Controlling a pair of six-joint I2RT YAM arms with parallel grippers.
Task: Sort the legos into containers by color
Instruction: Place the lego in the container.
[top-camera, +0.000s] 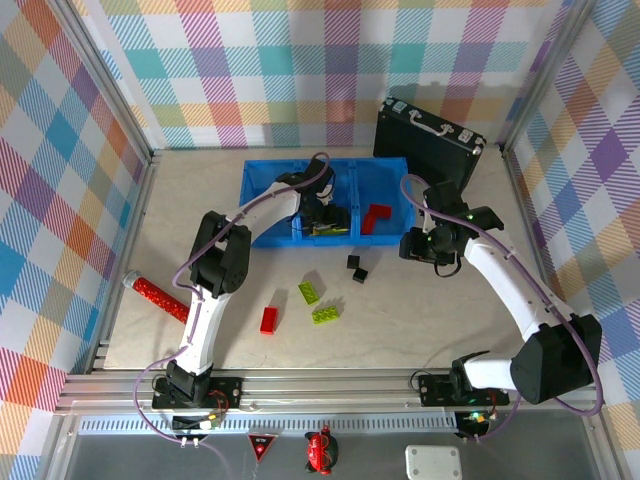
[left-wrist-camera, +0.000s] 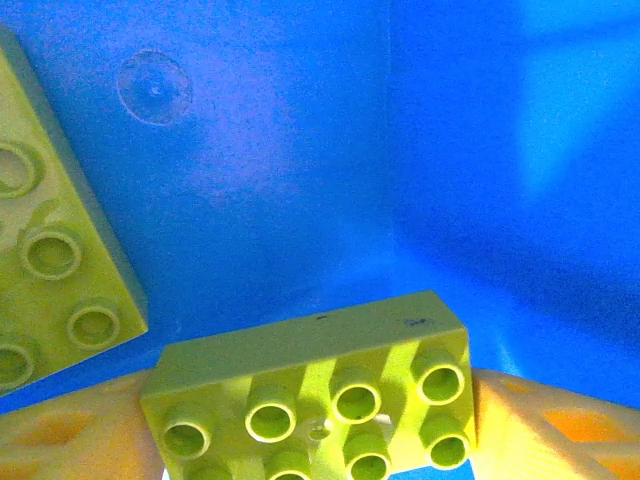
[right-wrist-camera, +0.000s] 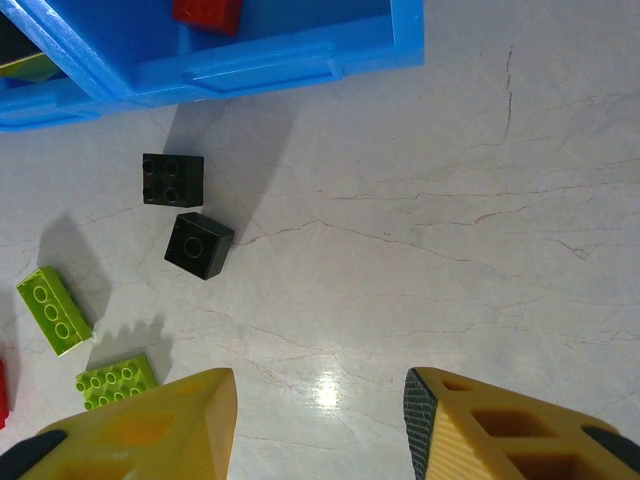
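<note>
- Left wrist view: the left gripper (left-wrist-camera: 310, 445) is clamped on a lime-green brick (left-wrist-camera: 320, 370), with a yellow finger (left-wrist-camera: 60, 440) pressing on each short end. It's down inside the blue tray (left-wrist-camera: 300, 150), and a second lime brick (left-wrist-camera: 50, 250) lies just beside it on the tray floor.
- From the top camera that looks like the middle compartment. The right one holds a red brick (top-camera: 376, 217).
- The right gripper (right-wrist-camera: 320, 420) is about half open with nothing in it, hovering over the bare counter (right-wrist-camera: 480, 230).
- Nearest loose pieces to it are two black cubes (right-wrist-camera: 173, 179), just apart from each other by the tray's front wall. Two lime bars (right-wrist-camera: 54, 310) lie further out, and a loose red bar (top-camera: 268, 320) is the farthest.
- Handling guess: hard, light, stiff plastic that won't crush, but the glossy side walls are probably slippery.
- I'd pinch the bars across their flat sides or ends and stay off the studs.
- The black cubes are tiny, so I'd centre the pinch on opposite faces. Off-centre, one could squirt out or tip.
</note>
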